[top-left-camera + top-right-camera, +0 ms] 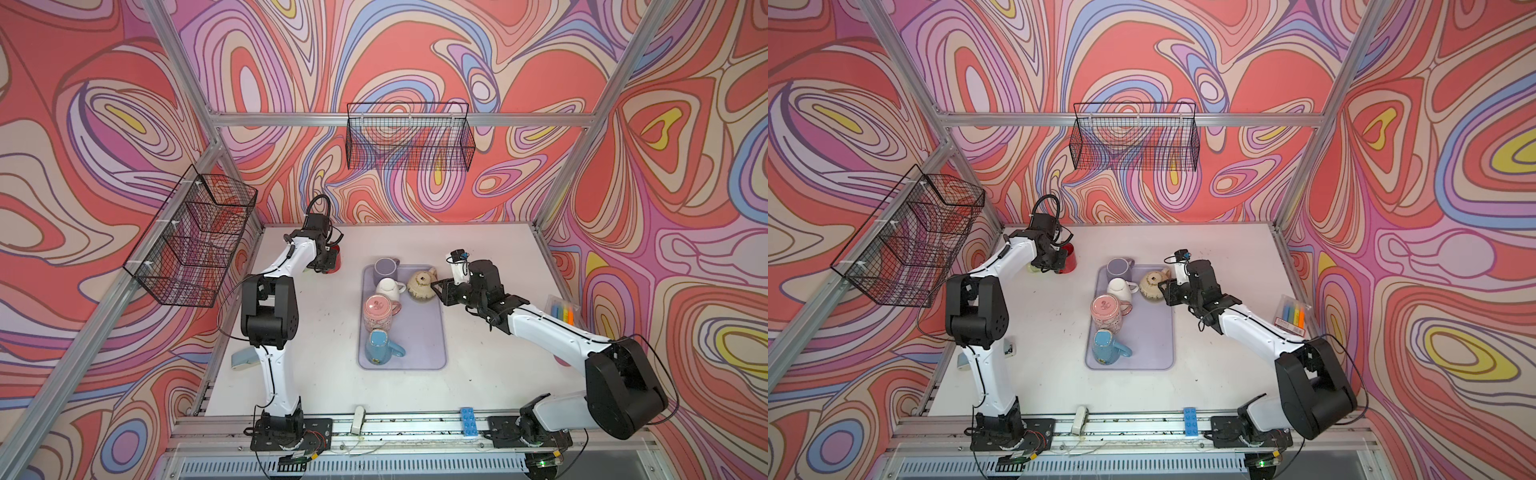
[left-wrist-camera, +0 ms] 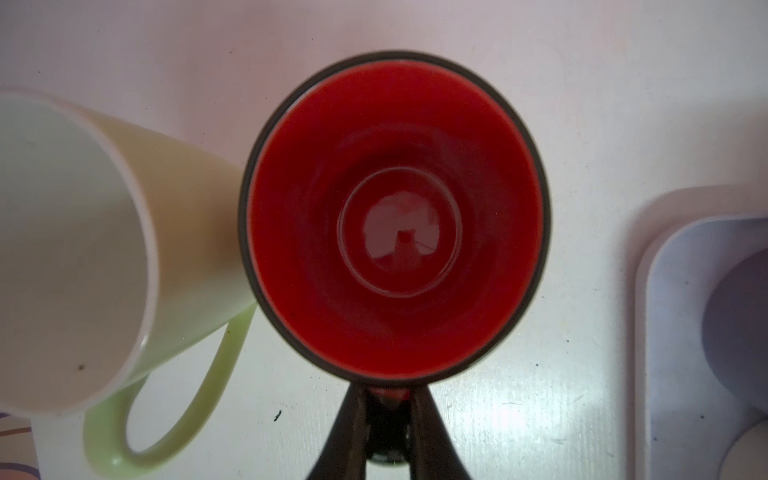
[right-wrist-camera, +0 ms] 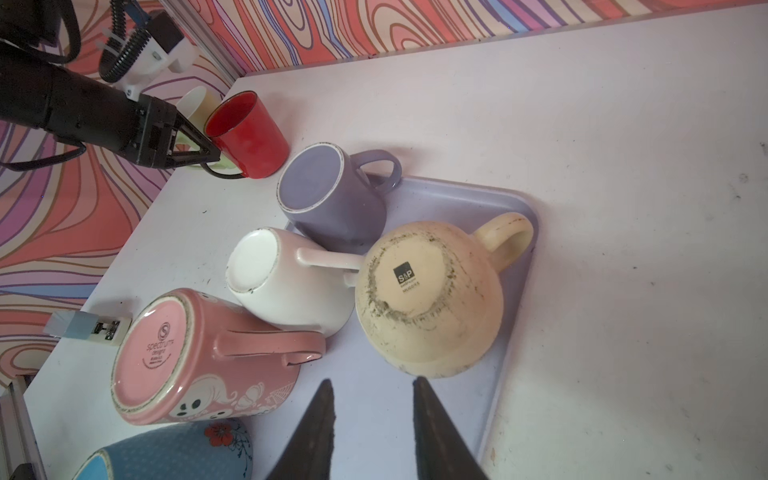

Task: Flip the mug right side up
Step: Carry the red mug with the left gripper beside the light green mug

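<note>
Read the clock from the top views, with twelve at the back wall. Your white table (image 1: 478,374) fills the floor of the cell, and the lavender tray (image 1: 424,332) lies at its centre, long side running twelve to six.

Five mugs stand on the tray. Four clearly have the base up, and the blue one looks the same:
- The pink mug (image 1: 378,311) is at nine o'clock on the tray.
- The blue mug (image 1: 379,347) is at seven.
- The cream mug (image 1: 422,284) is at one.
- The purple mug (image 1: 385,269) is at eleven.
- The white mug (image 1: 388,287) sits between the purple and the pink.

The red mug (image 2: 399,224) is off the tray, at about ten o'clock from it, near the table's far left corner. Your left wrist camera looks straight down into it, so its mouth faces up. You cannot tell from these views whether its base rests on the table.

A pale green mug (image 2: 83,249) stands just beside it on the nine o'clock side, mouth up too.

Your left gripper (image 2: 384,392) is closed tight on the red mug, its two fingers pinched together at the handle side just under the rim. Your right gripper (image 3: 372,386) hangs over the tray at about two o'clock, close to the cream mug. Its jaws stand apart with nothing between them.

A pack of coloured markers (image 1: 565,309) lies at the three o'clock edge of the table.
</note>
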Motion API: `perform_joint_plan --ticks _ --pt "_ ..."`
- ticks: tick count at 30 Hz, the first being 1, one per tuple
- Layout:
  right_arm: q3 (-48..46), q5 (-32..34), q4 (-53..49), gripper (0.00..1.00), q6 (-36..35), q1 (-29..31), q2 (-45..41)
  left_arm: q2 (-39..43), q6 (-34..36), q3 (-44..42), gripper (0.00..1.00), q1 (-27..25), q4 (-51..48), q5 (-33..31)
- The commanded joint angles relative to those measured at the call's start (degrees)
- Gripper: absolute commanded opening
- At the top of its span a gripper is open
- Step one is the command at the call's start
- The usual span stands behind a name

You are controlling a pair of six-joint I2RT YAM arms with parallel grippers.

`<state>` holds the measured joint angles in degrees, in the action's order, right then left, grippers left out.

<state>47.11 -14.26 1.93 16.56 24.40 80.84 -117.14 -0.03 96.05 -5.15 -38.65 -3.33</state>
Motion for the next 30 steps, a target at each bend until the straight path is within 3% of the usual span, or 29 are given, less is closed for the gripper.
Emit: perform_joint_plan --ticks 1,30 --pt "0.44 0.63 0.03 0.32 -0.56 -0.14 -0.73 1.71 0.16 -1.1 0.0 0.58 4.83 -0.85" --pt "0.53 0.07 -0.19 0.32 -0.85 -0.08 0.18 3.09 0.34 -4.03 0.02 0.75 7.36 -3.35"
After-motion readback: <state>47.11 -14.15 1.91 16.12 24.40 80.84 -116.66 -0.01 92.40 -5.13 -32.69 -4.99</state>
